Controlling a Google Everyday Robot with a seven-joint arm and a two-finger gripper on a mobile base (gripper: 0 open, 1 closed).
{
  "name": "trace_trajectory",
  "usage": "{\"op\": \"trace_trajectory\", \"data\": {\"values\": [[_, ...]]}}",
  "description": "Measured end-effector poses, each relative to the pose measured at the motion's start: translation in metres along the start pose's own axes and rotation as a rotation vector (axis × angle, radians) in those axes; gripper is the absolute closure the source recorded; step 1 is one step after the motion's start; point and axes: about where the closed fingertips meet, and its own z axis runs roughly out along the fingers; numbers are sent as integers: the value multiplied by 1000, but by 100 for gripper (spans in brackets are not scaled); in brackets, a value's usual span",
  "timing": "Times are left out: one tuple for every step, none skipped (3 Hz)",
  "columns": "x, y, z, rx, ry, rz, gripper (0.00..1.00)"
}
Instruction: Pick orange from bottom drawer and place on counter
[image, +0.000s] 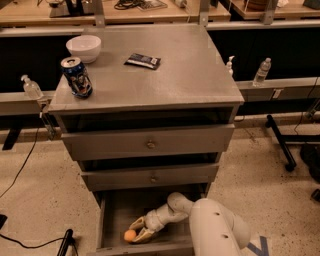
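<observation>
The bottom drawer (112, 212) stands pulled open under the grey cabinet. The orange (130, 235) lies on the drawer floor near its front left. My gripper (136, 230) reaches down into the drawer on the white arm (215, 225), its fingers open and spread around the orange from the right. The grey counter (170, 80) tops the cabinet above.
On the counter stand a white bowl (83, 47), a soda can (76, 76) and a dark packet (143, 60). Two upper drawers (149, 144) with brass knobs are closed. Bottles (262, 71) hang at the cabinet's sides. A black stand leg (280, 142) lies on the floor at right.
</observation>
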Motion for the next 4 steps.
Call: {"op": "trace_trajectory", "data": {"values": [[-12, 1, -14, -10, -54, -12, 100], [-44, -17, -64, 92, -62, -153, 100], [-79, -12, -140, 217, -13, -288, 100], [-105, 43, -170, 252, -65, -372, 100]]}}
